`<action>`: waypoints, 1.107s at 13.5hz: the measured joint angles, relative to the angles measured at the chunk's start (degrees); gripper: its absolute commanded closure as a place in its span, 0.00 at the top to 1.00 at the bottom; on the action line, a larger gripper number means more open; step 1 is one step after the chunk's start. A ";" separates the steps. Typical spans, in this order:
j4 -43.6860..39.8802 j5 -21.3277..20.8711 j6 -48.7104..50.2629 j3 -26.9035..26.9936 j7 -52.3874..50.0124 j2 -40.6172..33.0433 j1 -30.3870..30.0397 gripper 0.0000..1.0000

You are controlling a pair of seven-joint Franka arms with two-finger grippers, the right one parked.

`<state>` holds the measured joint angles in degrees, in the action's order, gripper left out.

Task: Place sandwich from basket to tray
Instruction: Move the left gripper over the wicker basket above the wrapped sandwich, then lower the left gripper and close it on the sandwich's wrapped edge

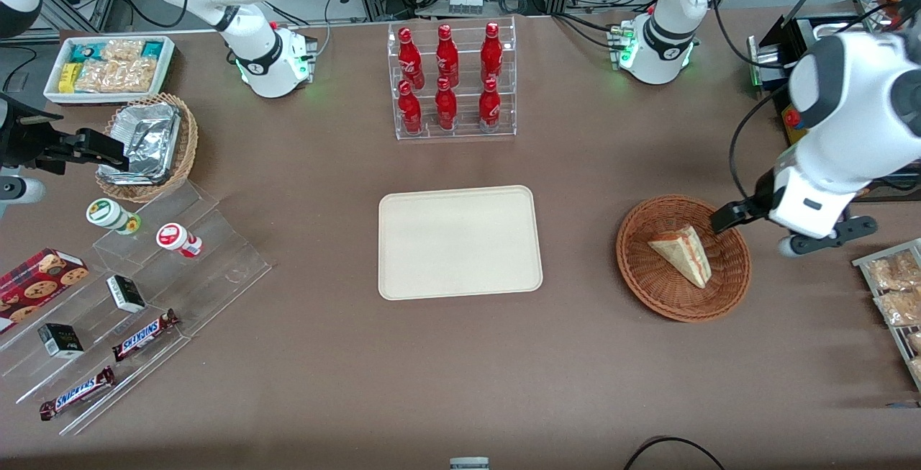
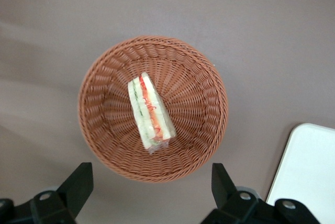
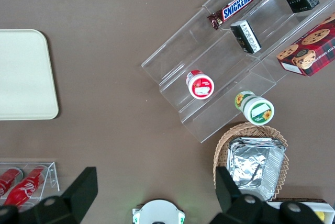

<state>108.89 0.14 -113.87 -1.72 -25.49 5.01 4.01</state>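
The sandwich, a pale bread wedge with red and green filling edges, lies in the middle of the round reddish-brown basket. The cream tray sits bare at the table's centre, beside the basket toward the parked arm's end. My gripper hovers above the basket's rim on the side toward the working arm's end, clear of the sandwich. Its fingers stand wide apart with nothing between them.
A clear rack of red bottles stands farther from the front camera than the tray. A wire rack of snack bags lies beside the basket at the working arm's end. Clear steps with snacks, a tan basket of foil containers and a white bin sit at the parked arm's end.
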 measured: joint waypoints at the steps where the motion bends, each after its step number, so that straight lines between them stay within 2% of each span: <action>1: 1.50 -0.01 -2.18 0.00 -2.93 0.12 0.13 1.00; 5: 9.29 -0.02 -13.63 0.00 -12.56 0.29 0.19 1.00; 8: 16.13 -0.02 -22.73 0.03 -15.73 0.79 0.18 1.00; 15: 18.37 -0.02 -24.43 0.10 -16.18 4.68 0.16 1.00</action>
<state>127.26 0.12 -138.30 -1.62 -41.67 9.69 4.16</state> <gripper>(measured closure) 0.000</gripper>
